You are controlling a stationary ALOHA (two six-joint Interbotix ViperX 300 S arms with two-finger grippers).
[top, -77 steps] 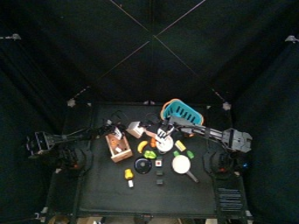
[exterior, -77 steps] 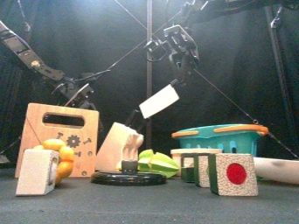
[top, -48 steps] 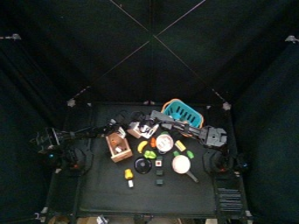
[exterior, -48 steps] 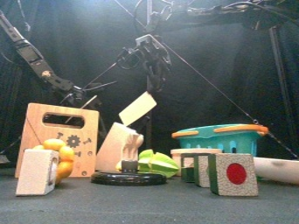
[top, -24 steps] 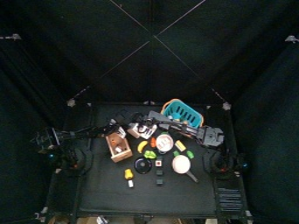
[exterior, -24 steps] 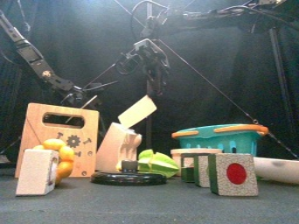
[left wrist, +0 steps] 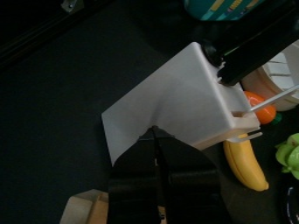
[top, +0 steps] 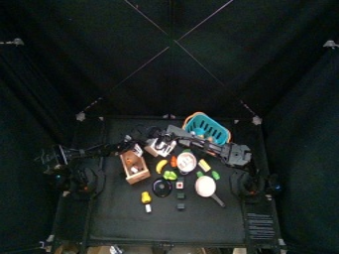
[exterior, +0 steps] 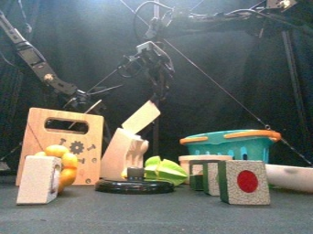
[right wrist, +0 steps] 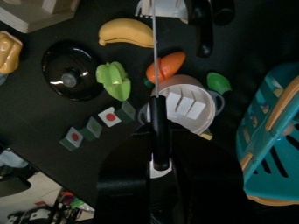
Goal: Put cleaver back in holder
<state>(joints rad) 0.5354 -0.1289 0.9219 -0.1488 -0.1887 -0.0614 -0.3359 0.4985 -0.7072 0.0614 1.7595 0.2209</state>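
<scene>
My right gripper [exterior: 156,84] is clamped on the handle of the cleaver [exterior: 141,117], carrying it in the air above the holder [exterior: 126,154]. The pale blade hangs tilted, its lower corner just above the top of the holder; I cannot tell whether the two touch. From the right wrist camera the cleaver [right wrist: 153,96] appears edge-on as a thin line running away from my jaws, over a white bowl [right wrist: 183,105]. The holder stands in the left half of the tabletop, toward the middle, a tan wooden block with a pale face. Just beside it, toward the left edge, stands an open wooden box with a slot handle, and a yellow fruit [exterior: 55,155] rests in front of that box. A black lid [exterior: 134,186] lies flat in front of the holder, next to a green vegetable [exterior: 166,170]. A teal slatted basket [exterior: 232,144] stands toward the back right corner. My left arm reaches in from the left toward the middle; its wrist camera looks at the blade [left wrist: 170,101] and a banana [left wrist: 243,164], and I cannot tell how its jaws stand.
</scene>
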